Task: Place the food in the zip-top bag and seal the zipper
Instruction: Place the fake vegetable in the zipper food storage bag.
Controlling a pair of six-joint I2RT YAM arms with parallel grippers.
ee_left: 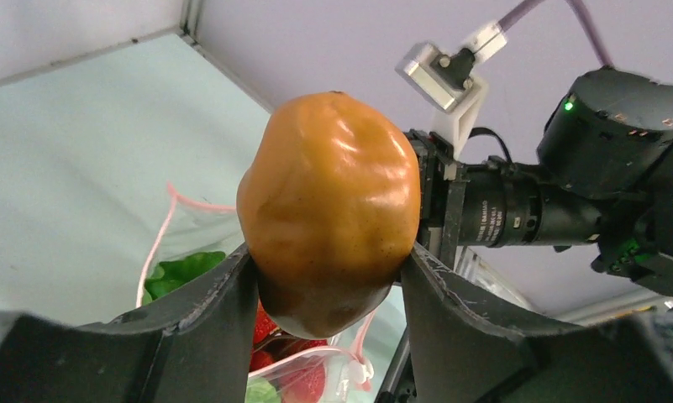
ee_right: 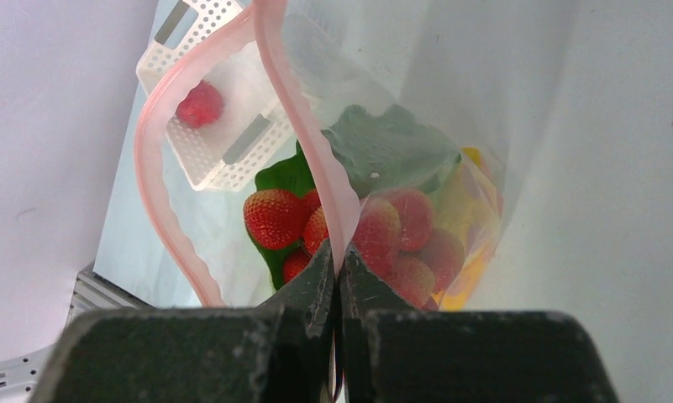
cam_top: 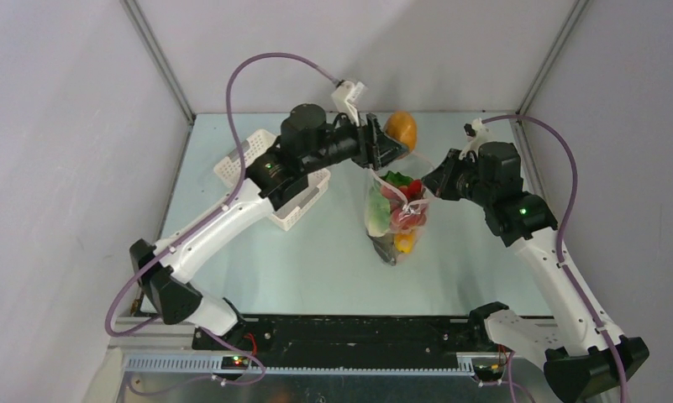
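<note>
Left gripper (ee_left: 326, 259) is holding the orange toy fruit (ee_left: 328, 193) between part-spread jaws, near the zip-top bag (cam_top: 397, 220). Right gripper (ee_right: 339, 257) is pinching the zipper (ee_right: 303, 126), jaws closed on it. Red and green food (ee_right: 274, 217) is lying inside the bag. Print on the right wrist barrel (ee_left: 501, 220) is proving too small to read. The white basket (ee_right: 207, 159) is holding one red piece (ee_right: 200, 104).

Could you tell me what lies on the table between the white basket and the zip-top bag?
Nothing: the top view shows bare table between the white basket and the zip-top bag.

Pale green table (cam_top: 316, 269); plain lavender-grey walls (cam_top: 64, 126).
</note>
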